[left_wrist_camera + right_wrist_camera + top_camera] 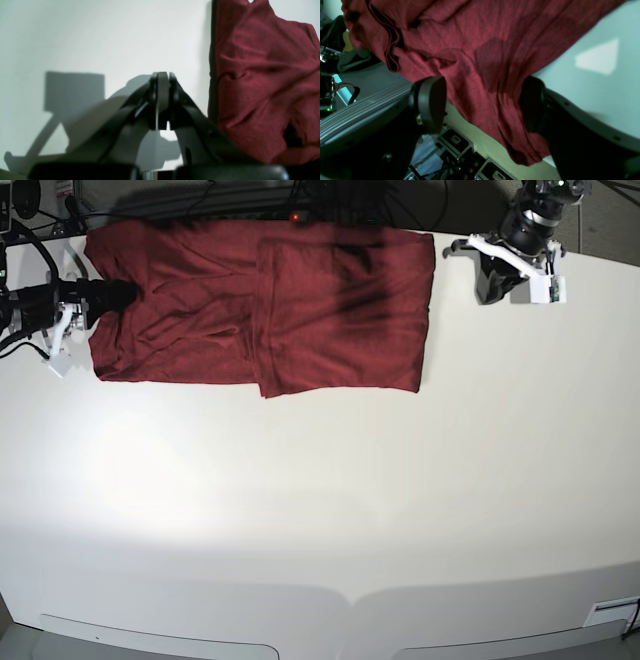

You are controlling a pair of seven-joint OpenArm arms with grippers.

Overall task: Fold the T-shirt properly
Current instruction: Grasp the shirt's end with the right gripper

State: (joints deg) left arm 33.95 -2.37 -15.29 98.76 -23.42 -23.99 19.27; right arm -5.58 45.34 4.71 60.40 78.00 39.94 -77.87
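Your table (320, 510) is mostly bare, and the T-shirt (260, 305) lies along its far edge as a long flat band. One layer is already doubled over on the side toward the left arm, and its hem edge runs down near the middle. The end near the right arm looks looser and more rumpled, and a bit of cloth hangs past the table edge in the right wrist view.

The next fold, as I read it, starts from that rumpled end. Your right gripper (482, 100) stands wide, one finger on either side of the cloth, with nothing pinched yet. Before you close, get both layers between the pads, not just the top one. Thin fabric like this slips apart, and the fold will skew. Take the grip close to the corner and lift only enough to clear the table. Then carry the end across toward the doubled part, so the edges meet squarely.

Your left gripper (162, 100) is closed on nothing and hovers above the table just beside the shirt's other end, apart from it. Leave it clear, or use it to pin that end if the band drags.
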